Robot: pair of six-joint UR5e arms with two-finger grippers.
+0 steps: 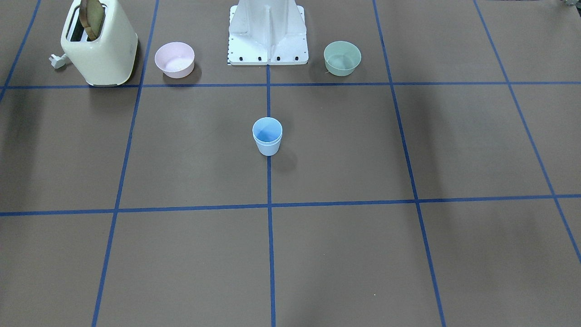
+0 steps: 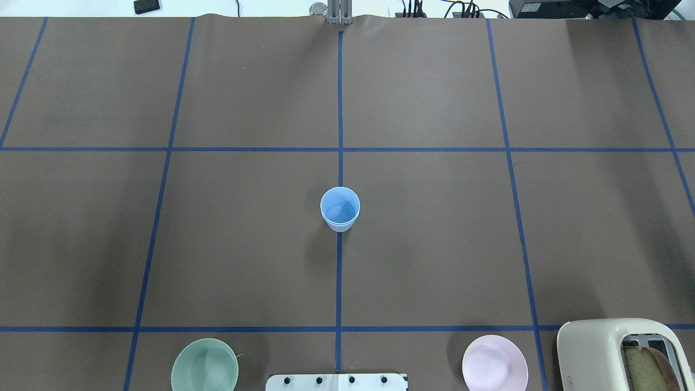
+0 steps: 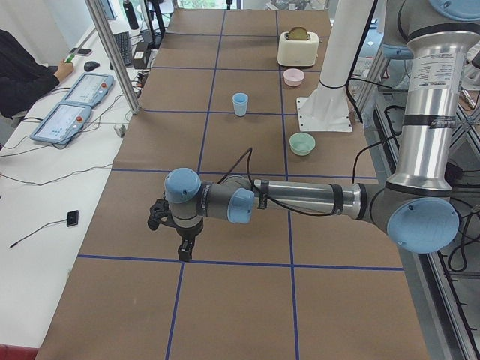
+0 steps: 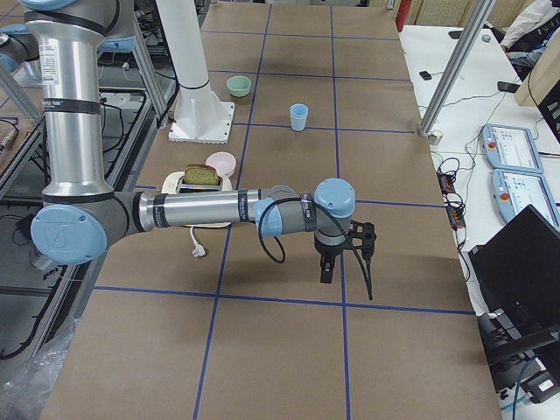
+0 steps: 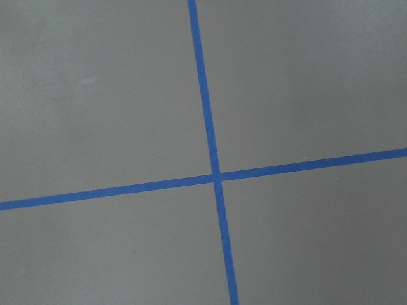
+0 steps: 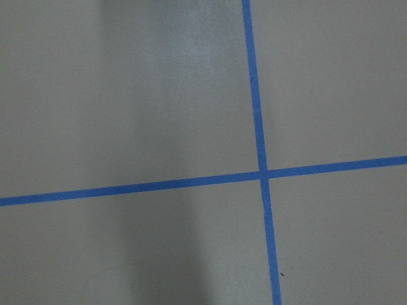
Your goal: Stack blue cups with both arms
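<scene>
The blue cups [image 1: 267,136] are sitting nested, one inside the other, upright at the middle of the worktop [image 1: 408,254]. The left gripper [image 3: 178,238] and right gripper [image 4: 346,273] are hanging over opposite ends of it; how far their fingers are parting cannot be told. Lettering on the left arm [image 3: 431,75] is showing too small to read

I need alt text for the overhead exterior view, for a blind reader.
Two blue cups, seemingly nested, stand upright on the centre line of a brown table. At the near edge are a mint-green bowl, a pink bowl and a toaster holding bread.
</scene>
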